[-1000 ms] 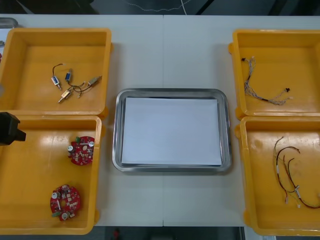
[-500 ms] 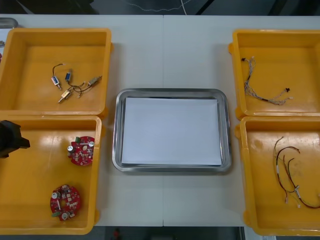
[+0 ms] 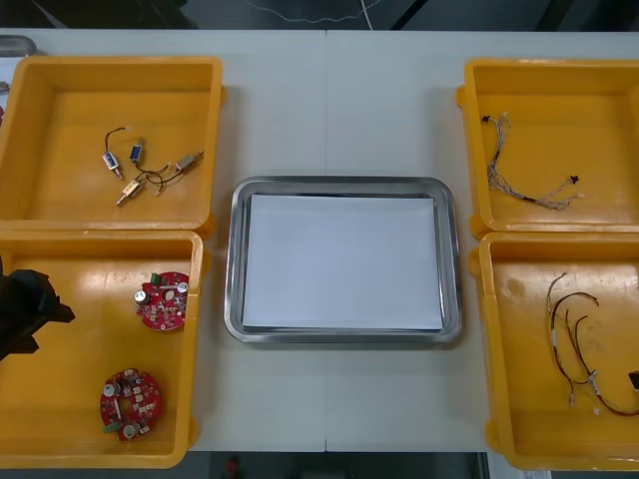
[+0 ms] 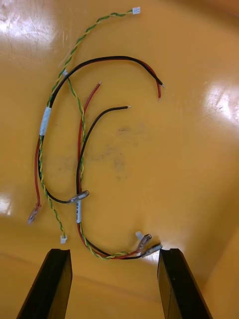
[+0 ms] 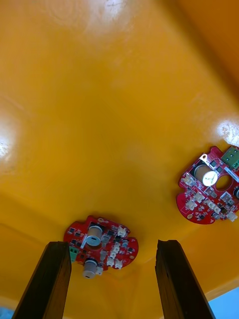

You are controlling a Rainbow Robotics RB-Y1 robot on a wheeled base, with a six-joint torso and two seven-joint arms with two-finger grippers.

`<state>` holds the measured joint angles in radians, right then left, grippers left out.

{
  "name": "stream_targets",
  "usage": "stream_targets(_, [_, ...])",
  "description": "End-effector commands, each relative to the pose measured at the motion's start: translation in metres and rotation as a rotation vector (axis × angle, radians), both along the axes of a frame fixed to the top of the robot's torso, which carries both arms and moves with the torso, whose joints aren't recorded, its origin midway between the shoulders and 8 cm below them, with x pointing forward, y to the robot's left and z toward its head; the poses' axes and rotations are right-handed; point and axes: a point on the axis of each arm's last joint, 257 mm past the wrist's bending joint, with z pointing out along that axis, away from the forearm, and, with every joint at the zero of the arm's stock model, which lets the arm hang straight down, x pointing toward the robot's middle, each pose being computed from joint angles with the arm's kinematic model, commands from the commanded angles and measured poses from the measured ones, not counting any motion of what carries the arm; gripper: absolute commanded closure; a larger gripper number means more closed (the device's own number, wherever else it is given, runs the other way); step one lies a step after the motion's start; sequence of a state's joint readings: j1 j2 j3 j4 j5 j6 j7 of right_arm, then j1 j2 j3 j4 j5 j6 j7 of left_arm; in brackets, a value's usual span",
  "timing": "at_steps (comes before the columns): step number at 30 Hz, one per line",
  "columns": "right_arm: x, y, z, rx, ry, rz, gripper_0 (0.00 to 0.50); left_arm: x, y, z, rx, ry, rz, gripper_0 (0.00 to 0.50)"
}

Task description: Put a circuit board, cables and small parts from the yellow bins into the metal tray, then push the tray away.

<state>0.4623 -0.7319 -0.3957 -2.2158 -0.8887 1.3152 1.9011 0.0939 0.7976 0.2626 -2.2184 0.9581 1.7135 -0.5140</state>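
Light table (image 3: 329,100), loading not begun. Left gripper (image 3: 40,309) spread wide over near-left yellow bin (image 3: 60,399), circuit board (image 5: 102,244) framed between its fingers; next: drop, pinch board's edge. Metal tray (image 3: 232,259) unloaded. Right gripper (image 4: 115,251) released above cables (image 4: 79,149).

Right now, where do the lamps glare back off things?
Right wrist view: white glare patches on the yellow bin floor around the cables, ahead of the open right gripper. Left wrist view: a bright spot beside one circuit board, ahead of the open left gripper.
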Motion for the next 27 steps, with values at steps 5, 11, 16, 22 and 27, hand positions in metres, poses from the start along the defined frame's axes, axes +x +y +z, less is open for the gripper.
stream_targets(5, [-0.002,-0.004,-0.023,-0.027,0.021,0.056,0.000,-0.016,-0.021,-0.026,-0.025,0.038,-0.028,0.000])
stream_targets(11, [0.000,-0.006,-0.033,-0.026,0.027,0.057,0.000,-0.023,-0.030,-0.042,-0.043,0.050,-0.018,0.000])
stream_targets(16, [0.002,-0.008,-0.039,-0.034,0.019,0.063,0.000,-0.026,-0.035,-0.054,-0.035,0.058,-0.014,0.000])
stream_targets(22, [0.002,-0.004,-0.044,-0.044,0.022,0.079,0.000,-0.029,-0.036,-0.066,-0.013,0.062,-0.007,0.000])
stream_targets(27, [0.000,0.000,-0.048,-0.044,0.024,0.085,0.000,-0.035,-0.037,-0.073,-0.018,0.075,-0.003,0.000])
